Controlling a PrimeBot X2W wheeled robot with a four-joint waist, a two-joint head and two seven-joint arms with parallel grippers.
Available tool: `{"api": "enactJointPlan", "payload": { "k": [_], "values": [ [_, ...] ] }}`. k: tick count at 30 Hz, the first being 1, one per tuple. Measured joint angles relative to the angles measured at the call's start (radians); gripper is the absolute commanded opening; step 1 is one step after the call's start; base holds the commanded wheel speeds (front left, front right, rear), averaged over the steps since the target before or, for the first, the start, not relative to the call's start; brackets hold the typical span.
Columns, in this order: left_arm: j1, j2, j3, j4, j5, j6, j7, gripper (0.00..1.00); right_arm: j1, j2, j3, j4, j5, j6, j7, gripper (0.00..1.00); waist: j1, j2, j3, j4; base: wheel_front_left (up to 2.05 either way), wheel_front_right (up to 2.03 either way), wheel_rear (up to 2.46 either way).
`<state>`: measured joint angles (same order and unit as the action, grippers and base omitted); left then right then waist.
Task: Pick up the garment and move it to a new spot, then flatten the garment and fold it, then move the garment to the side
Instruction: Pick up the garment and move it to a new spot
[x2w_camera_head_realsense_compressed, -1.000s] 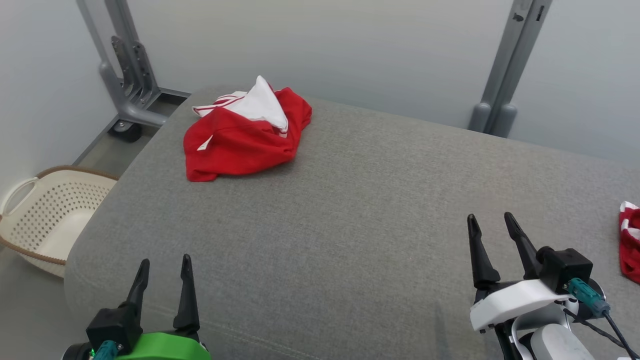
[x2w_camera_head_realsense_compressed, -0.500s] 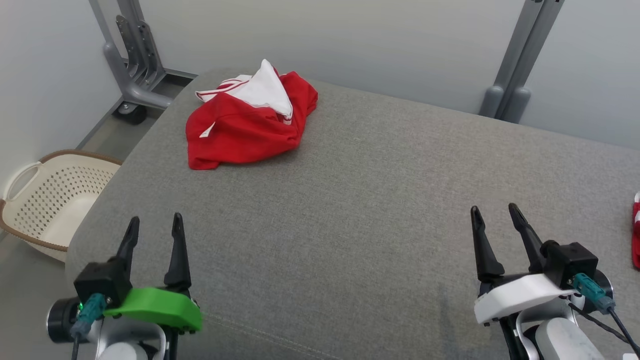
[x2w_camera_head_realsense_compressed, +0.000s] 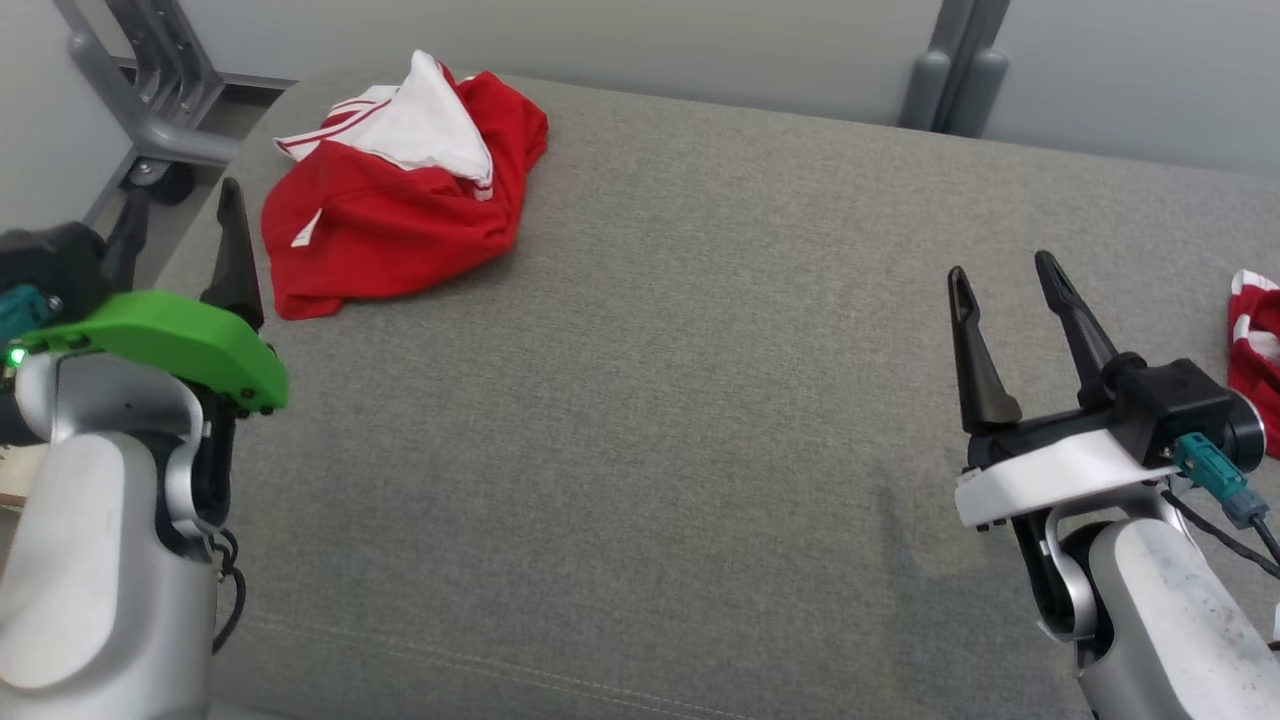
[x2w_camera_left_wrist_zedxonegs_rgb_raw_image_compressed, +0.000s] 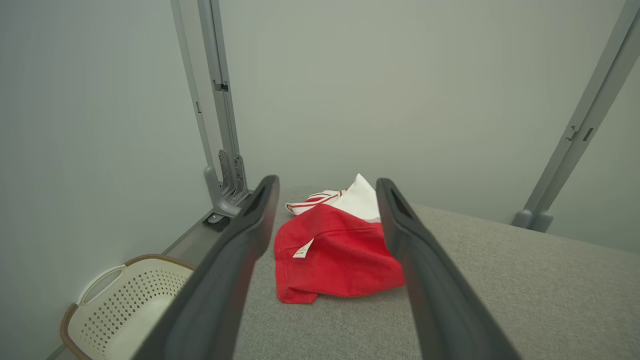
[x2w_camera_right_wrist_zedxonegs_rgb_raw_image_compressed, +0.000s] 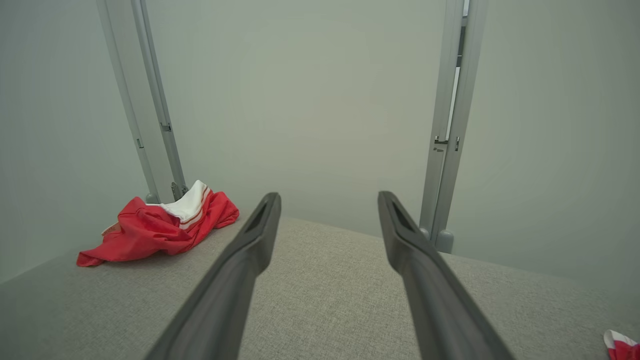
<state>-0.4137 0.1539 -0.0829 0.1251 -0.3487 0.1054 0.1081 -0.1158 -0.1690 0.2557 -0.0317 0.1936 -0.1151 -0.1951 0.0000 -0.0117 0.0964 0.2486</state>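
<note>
The left gripper (x2w_camera_head_realsense_compressed: 182, 215) has its 2 fingers spread wide and holds nothing. It hangs high above the table, well short of the garment (x2w_camera_head_realsense_compressed: 390, 230). In the left wrist view the red heap sits between the fingers, so I think this hand is lined up to grab it. The garment is a red and white bundle, crumpled at the far left corner of the grey cushion (x2w_camera_head_realsense_compressed: 680, 400). A small white tag (x2w_camera_left_wrist_zedxonegs_rgb_raw_image_compressed: 300, 250) sticks out; its writing is too small to read. The right gripper (x2w_camera_head_realsense_compressed: 1001, 270) is spread and empty too, well apart from the garment. Near it lies another red and white cloth (x2w_camera_head_realsense_compressed: 1255, 340). A white basket (x2w_camera_left_wrist_zedxonegs_rgb_raw_image_compressed: 115, 305) sits on the floor below the corner.
</note>
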Motion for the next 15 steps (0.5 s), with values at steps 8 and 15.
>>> {"api": "enactJointPlan", "payload": {
  "k": [8,15],
  "values": [
    [-0.17,0.059,0.079,0.112,-0.079,-0.001,0.168,1.0,-0.076,-0.028,0.01,-0.061,-0.028,0.002,0.039,1.0,0.0,0.0,0.088,-0.088,0.0,0.0,0.0],
    [-0.27,0.121,0.145,0.171,-0.126,-0.001,0.284,1.0,-0.113,-0.039,0.018,-0.097,-0.039,0.013,0.066,1.0,0.0,0.0,0.178,-0.165,0.0,0.0,0.0]
  ]
}}
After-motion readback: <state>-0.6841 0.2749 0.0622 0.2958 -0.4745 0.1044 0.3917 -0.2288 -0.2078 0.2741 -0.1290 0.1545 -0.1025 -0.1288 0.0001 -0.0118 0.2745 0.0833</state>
